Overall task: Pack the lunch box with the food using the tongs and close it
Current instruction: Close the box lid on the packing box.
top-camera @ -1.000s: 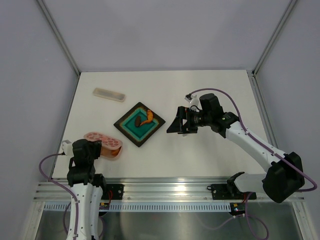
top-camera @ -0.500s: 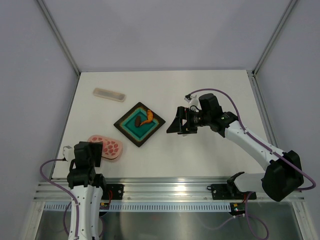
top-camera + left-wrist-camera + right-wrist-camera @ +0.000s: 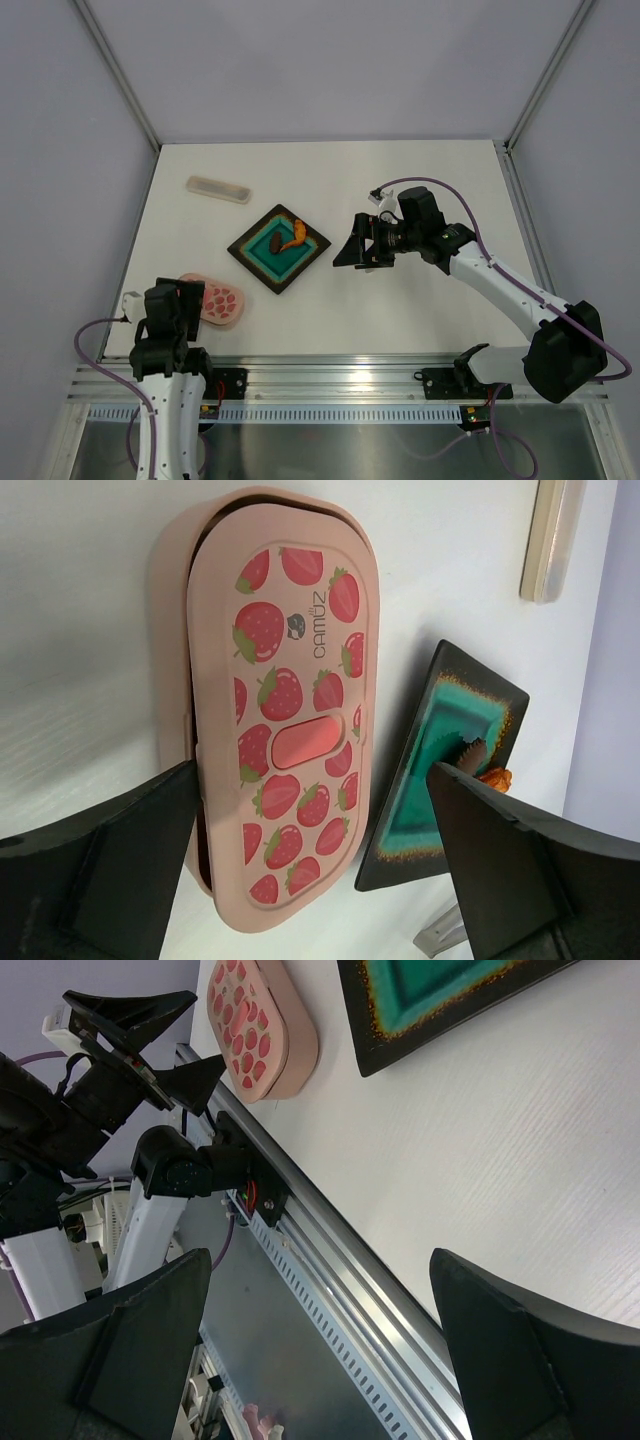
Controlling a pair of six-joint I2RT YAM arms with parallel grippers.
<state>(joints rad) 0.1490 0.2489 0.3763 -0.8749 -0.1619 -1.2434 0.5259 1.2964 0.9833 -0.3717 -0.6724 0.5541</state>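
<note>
Bright, soft, even light fills the overhead view, and the white desk [image 3: 400, 180] shows only faint shadows. Glare streaks the metal rail [image 3: 360, 378] at its near edge. In both wrist views the near jaws are dark, slightly soft shapes. A grey shadow dims the desk beside the pink box [image 3: 290, 710].

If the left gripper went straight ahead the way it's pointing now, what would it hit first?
Probably the lunch box, lying right ahead of the left gripper, in line with its open jaws; how far off it is I cannot tell.
</note>
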